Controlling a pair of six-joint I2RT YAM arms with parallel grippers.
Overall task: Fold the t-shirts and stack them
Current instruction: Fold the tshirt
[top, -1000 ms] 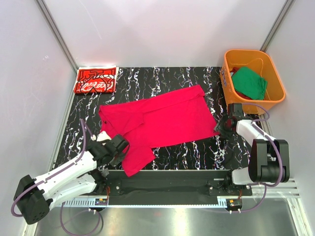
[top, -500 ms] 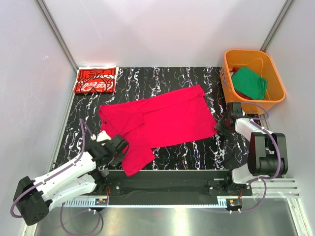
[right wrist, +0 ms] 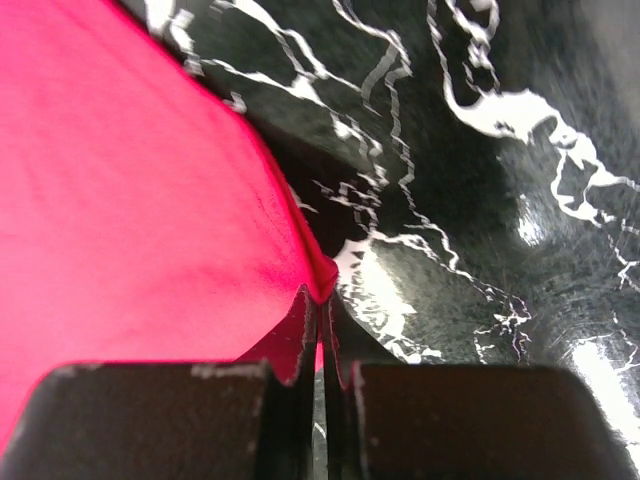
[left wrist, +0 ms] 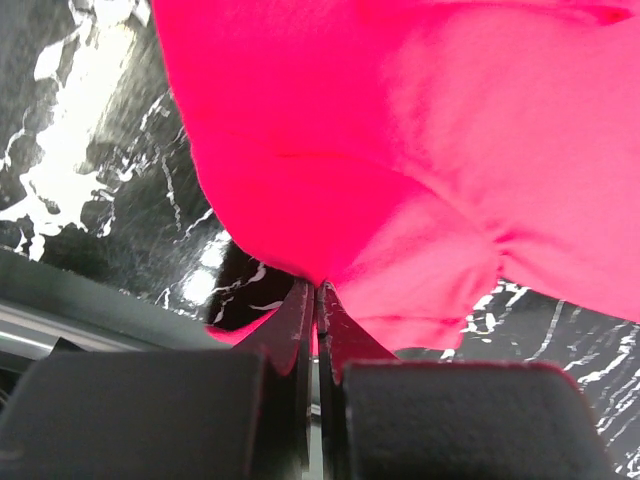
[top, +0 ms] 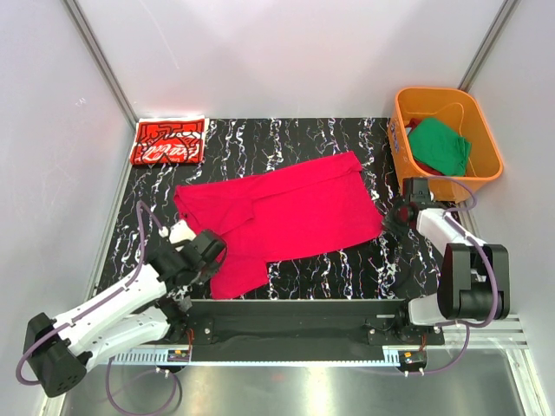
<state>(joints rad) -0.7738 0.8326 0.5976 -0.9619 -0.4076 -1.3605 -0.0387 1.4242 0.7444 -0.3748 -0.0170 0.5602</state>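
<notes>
A plain crimson-red t-shirt lies spread across the middle of the black marbled table. My left gripper is shut on the cloth of its near left part, which is lifted at the fingertips. At the shirt's right corner, my right gripper is shut on the hem edge. A folded red t-shirt with white line print rests at the table's far left corner. A green t-shirt lies inside the orange tub.
The orange tub stands at the far right, just beyond the right arm. White walls with metal posts close in the table on three sides. A black rail with the arm bases runs along the near edge.
My right gripper has closed on the red shirt's right corner. My left gripper has shifted slightly toward the back, drawing the shirt's near left flap shorter and bunching it.
</notes>
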